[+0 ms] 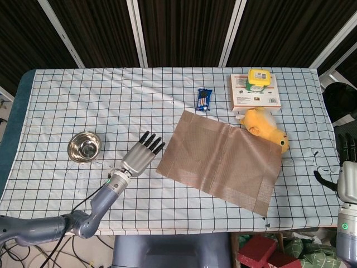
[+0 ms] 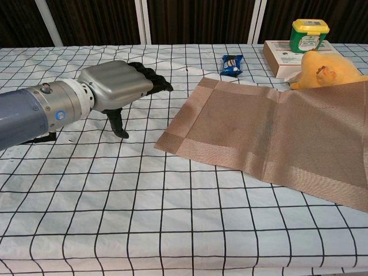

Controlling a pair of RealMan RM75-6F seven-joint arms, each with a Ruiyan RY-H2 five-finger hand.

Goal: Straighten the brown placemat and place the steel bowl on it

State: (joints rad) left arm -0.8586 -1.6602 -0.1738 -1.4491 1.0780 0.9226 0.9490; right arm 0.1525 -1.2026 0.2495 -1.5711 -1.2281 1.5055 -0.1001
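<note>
head view has the brown placemat (image 1: 223, 160) lying skewed on the checked counter (image 1: 139, 106), rotated so its corners point off the grid lines, with a crease down the middle and its far right edge riding up on a yellow plush toy (image 1: 265, 127). lighter woven border around a darker centre, pretty clear in the chest view too. the steel bowl (image 1: 84, 146) is small, shiny and round, sitting upright on the left part of the counter, well apart from the placemat.

left hand (image 1: 142, 157) is between the two, just beside the placemat's near left corner, fingers stretched out and apart, holding nothing. the bowl sits off to its left, not touching. right hand (image 1: 348, 177) is only partly visible at the right edge past the counter, holding nothing as far as i can see, but can't tell how its fingers sit.

behind the placemat: a blue snack packet (image 1: 204, 99) and a box (image 1: 255, 96) with a yellow-lidded jar (image 1: 259, 79) on it.
</note>
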